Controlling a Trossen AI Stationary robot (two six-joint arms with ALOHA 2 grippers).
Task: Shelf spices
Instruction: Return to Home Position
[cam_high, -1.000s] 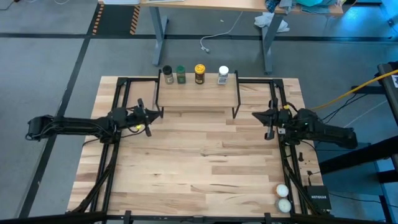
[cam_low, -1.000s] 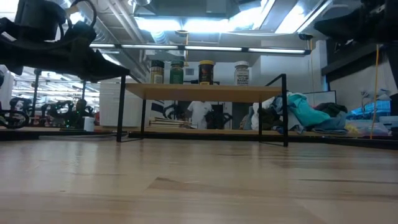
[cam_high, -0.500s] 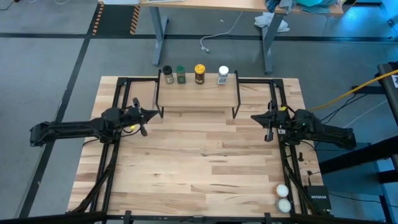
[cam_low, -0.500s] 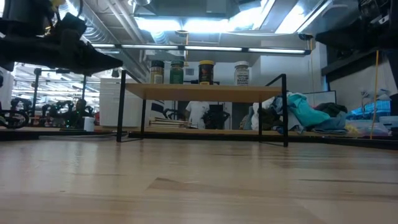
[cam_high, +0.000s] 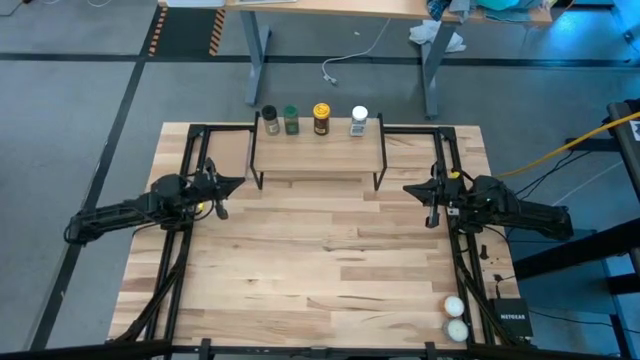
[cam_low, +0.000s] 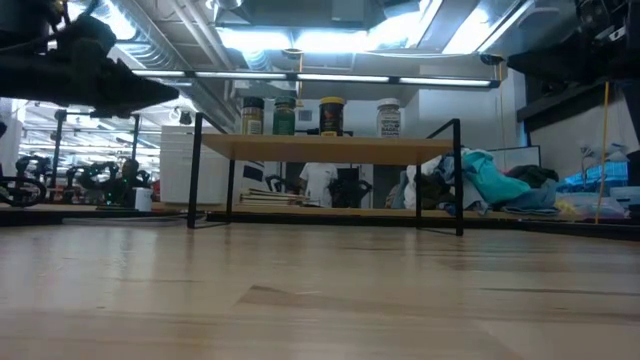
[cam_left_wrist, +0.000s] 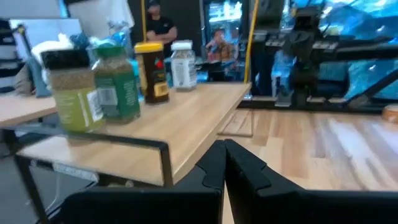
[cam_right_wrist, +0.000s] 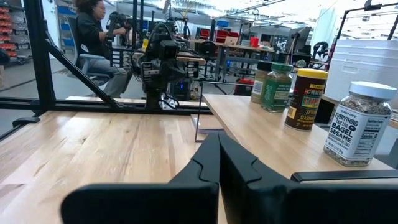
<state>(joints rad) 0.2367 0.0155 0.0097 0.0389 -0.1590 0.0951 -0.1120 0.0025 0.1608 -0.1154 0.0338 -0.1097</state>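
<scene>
At the near right corner of the bench (cam_high: 330, 270), two whitish balls (cam_high: 454, 306) lie side by side, well apart from everything else. Midway across, the left pincer (cam_high: 228, 185) hangs above the boards just off the shelf's left end. The right pincer (cam_high: 412, 188) faces it from off the right end. Each wrist view shows its own fingers clenched together on nothing.

Along the far edge stands the shelf (cam_high: 315, 160). On it four jars stand upright in a row: the black-lidded jar (cam_high: 269, 120), the green-lidded jar (cam_high: 291, 119) just beside it, the amber yellow-lidded jar (cam_high: 321, 118), and the white-lidded jar (cam_high: 359, 121) toward the right end. No jar is on the bench itself, so the shelving looks finished. What seems left is only for the arms to settle at rest.

In the low view both arms are dark shapes cut off at the upper corners. From the right wrist, the black-lidded jar is partly hidden behind the green one. People (cam_right_wrist: 93, 37) in the room beyond are hard to make out.
</scene>
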